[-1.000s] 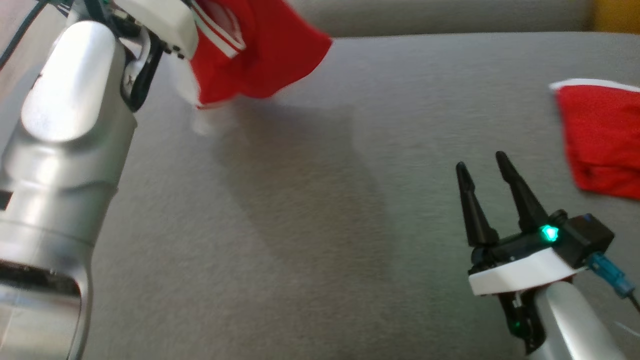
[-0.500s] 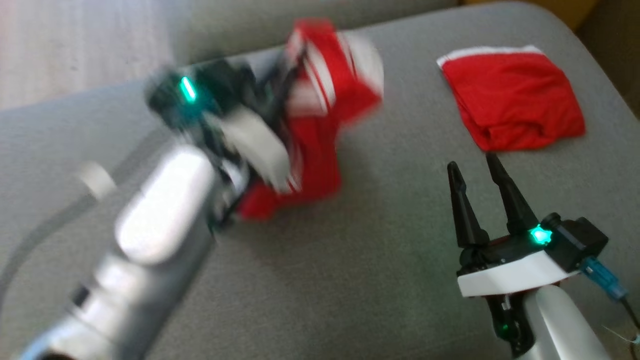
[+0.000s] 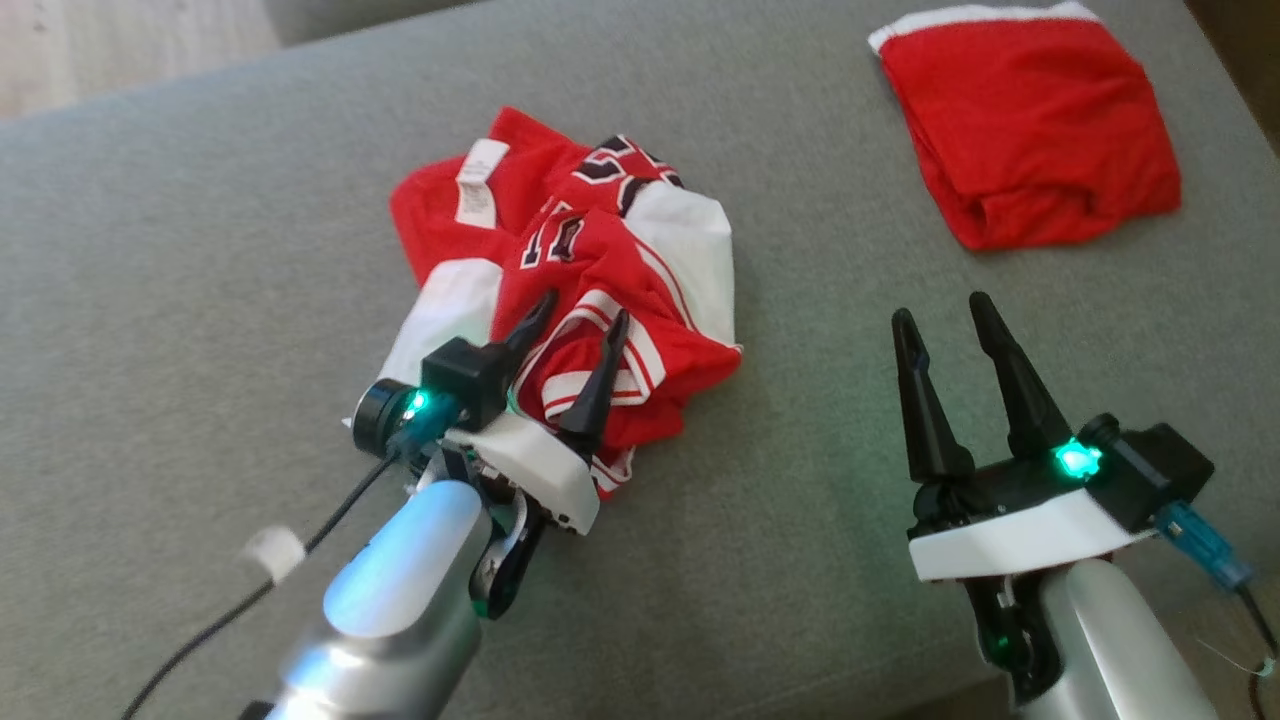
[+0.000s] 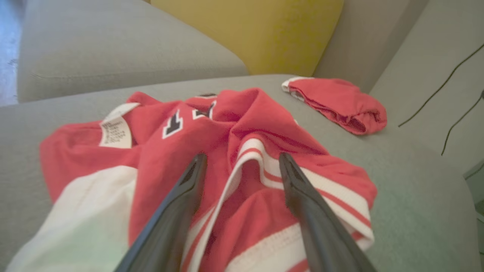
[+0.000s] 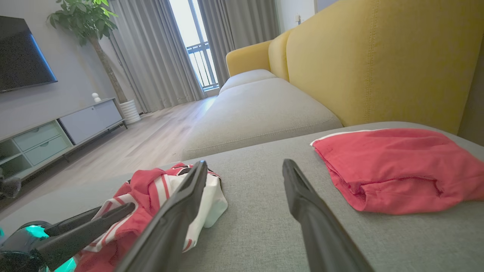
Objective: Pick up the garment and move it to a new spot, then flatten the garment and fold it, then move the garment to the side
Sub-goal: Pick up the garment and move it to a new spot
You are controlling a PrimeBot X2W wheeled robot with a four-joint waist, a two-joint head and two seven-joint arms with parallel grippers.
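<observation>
1. Nearest us, our right gripper (image 3: 940,309) hovers over bare grey seat cushion (image 3: 750,560). Its two fingers are spread wide and hold nothing. There is clear cushion ahead of it and to its left.
2. Our left gripper (image 3: 584,305) lies over the near end of the crumpled red-and-white jersey (image 3: 690,240). Its fingers are parted, and a striped fold of cloth lies loose between them rather than pinched.
3. The jersey sits in a bunched heap around the middle of the cushion, with its white care label (image 3: 478,185) showing at the far left. It is well apart from every cushion edge that we can see.
4. Left of the jersey, a wide stretch of bare cushion runs out to the edge, and nothing lies on it.
5. A folded red garment (image 3: 1030,130) with white edging takes up the far right corner, close to the right edge. A band of bare cushion separates it from the jersey.
6. The yellow backrest (image 5: 378,56) rises just behind that garment and closes off that side.
7. Past the far left edge we see pale wooden floor (image 3: 100,40), and a second grey cushion (image 5: 257,109) lies beyond.
</observation>
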